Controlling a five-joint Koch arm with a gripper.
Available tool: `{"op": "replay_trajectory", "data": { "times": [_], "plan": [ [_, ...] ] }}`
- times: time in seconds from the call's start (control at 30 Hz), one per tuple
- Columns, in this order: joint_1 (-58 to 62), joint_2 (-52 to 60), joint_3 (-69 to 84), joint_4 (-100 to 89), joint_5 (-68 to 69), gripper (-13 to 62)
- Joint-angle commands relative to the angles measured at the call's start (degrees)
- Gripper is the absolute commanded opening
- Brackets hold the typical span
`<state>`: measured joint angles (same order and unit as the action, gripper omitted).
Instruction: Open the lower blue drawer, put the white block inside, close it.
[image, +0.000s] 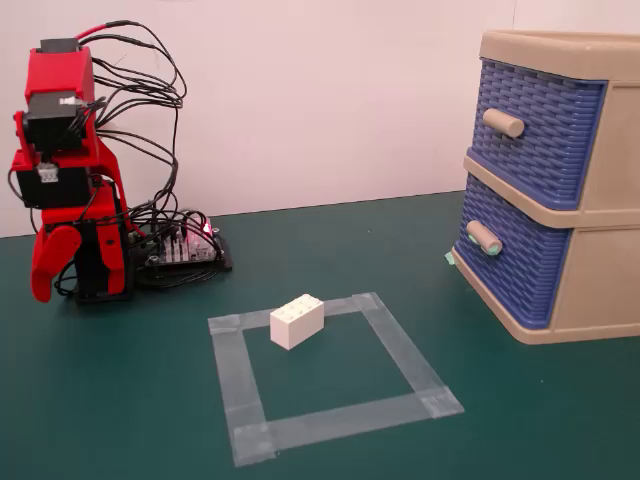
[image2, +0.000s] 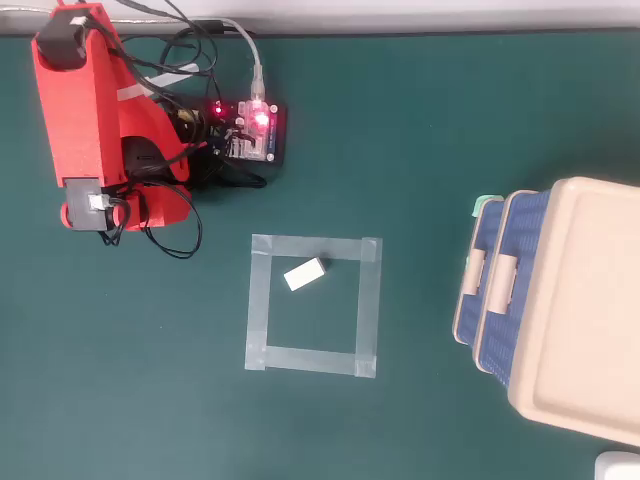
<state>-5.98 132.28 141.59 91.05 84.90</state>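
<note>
The red arm (image: 65, 170) sits folded at the left of the fixed view, its gripper (image: 47, 265) hanging tip-down against the base; the jaws are part open. The white block (image: 297, 321) rests studs-up on the green mat (image: 400, 240), inside a taped square (image: 235, 390) near its far edge (well apart from the arm). The beige cabinet (image: 600, 200) stands at the right; the lower blue drawer (image: 510, 265), handle with pale green ends (image: 484, 238), is shut. A lit circuit board (image2: 255, 130) lies beside the arm's base.
</note>
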Motion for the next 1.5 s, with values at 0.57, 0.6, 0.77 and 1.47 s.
{"op": "replay_trajectory", "data": {
  "times": [0.57,0.6,0.77,1.47],
  "plan": [
    [-3.5,-0.9,-39.9,16.8,14.0,33.7],
    [-7.5,-2.6,-41.7,16.1,18.4,33.7],
    [-49.2,-8.6,-44.9,-7.5,59.2,33.8],
    [-73.7,-57.0,-18.7,-145.4,83.9,33.6]
  ]
}}
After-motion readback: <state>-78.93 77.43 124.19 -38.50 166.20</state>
